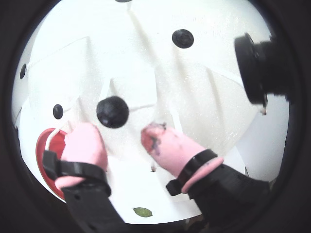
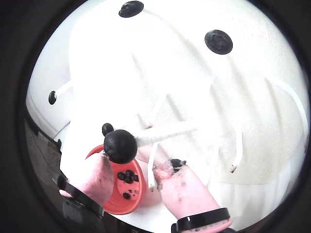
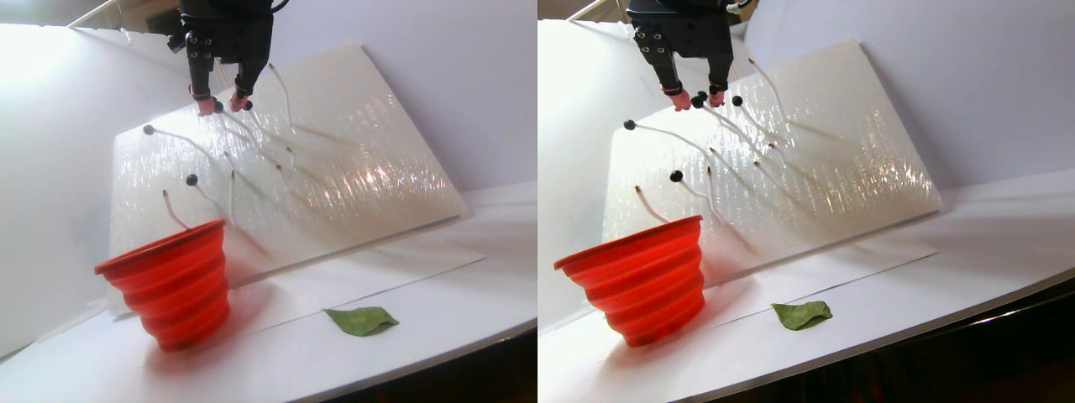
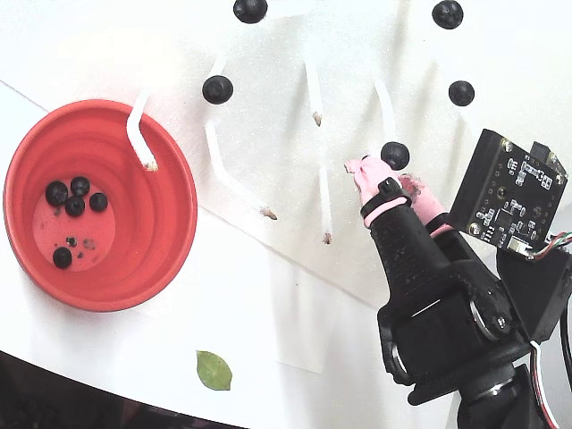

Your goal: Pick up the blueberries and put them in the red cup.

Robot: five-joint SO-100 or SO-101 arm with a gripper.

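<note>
One blueberry (image 1: 112, 111) sits on the tip of a white stem, just ahead of the gap between my pink fingertips. My gripper (image 1: 119, 137) is open, and neither finger touches the berry. The other wrist view shows the same blueberry (image 2: 120, 146) in front of my gripper (image 2: 133, 167). The red cup (image 4: 152, 259) stands at the left of the fixed view with several blueberries (image 4: 76, 197) on its bottom. More berries (image 4: 217, 88) hang on stems across the white board (image 4: 295, 54). In the stereo pair view my gripper (image 3: 222, 102) is high on the board, above the red cup (image 3: 172, 285).
The tilted white foam board (image 3: 353, 151) carries several bare white stems (image 4: 326, 206). A green leaf (image 4: 214, 370) lies on the white table near its front edge. A small camera board (image 4: 509, 197) rides beside the gripper. The table's dark edge runs along the front.
</note>
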